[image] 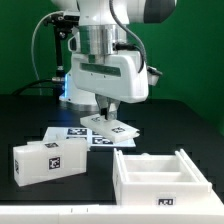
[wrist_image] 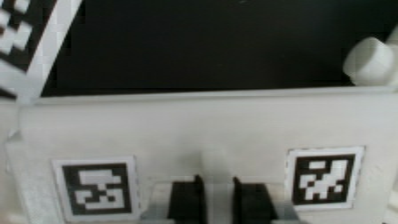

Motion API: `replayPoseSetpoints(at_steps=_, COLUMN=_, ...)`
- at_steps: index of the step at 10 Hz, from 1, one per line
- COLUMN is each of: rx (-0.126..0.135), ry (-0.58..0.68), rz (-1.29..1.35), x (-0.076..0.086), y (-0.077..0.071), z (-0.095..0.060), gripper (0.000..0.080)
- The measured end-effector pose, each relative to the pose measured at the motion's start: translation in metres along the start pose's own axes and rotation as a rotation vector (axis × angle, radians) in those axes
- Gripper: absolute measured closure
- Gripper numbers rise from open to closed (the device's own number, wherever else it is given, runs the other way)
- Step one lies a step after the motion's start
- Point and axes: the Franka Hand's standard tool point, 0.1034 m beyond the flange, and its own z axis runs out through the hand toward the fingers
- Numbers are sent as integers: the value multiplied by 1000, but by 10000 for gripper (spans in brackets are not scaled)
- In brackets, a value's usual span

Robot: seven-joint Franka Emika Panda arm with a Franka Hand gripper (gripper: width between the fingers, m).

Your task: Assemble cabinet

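The gripper point(image: 108, 108), fingers point(wrist_image: 187, 200) nearly together, hangs right at a white plastic slab with two square tags point(wrist_image: 196, 130); it grasps the slab. The large white plastic cabinet frame point(image: 160, 182) lies well apart from it, open side up, likely to receive parts.

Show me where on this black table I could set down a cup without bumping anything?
Bare table lies at the exterior view's left, behind the small white block, and at its right, behind the cabinet. A narrow strip runs between block and cabinet. The middle is crowded: the gripper hangs by the marker board.
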Motion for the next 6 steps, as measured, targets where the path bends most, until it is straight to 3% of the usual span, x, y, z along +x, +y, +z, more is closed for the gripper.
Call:
replayPoseSetpoints(at_steps=1, rx=1, ry=-6, rz=38, x=-2, y=-1, z=0, gripper=737)
replayPoseSetpoints(at_steps=2, rx=-29, ry=-31, rz=205, x=-15, y=-1, z=2, gripper=737)
replayPoseSetpoints(at_steps=4, rx=-60, ry=-42, rz=429, x=-36, y=-11, z=9, gripper=737)
replayPoseSetpoints(at_steps=6, rx=-61, ry=-37, rz=467, x=-55, y=-21, z=14, gripper=737)
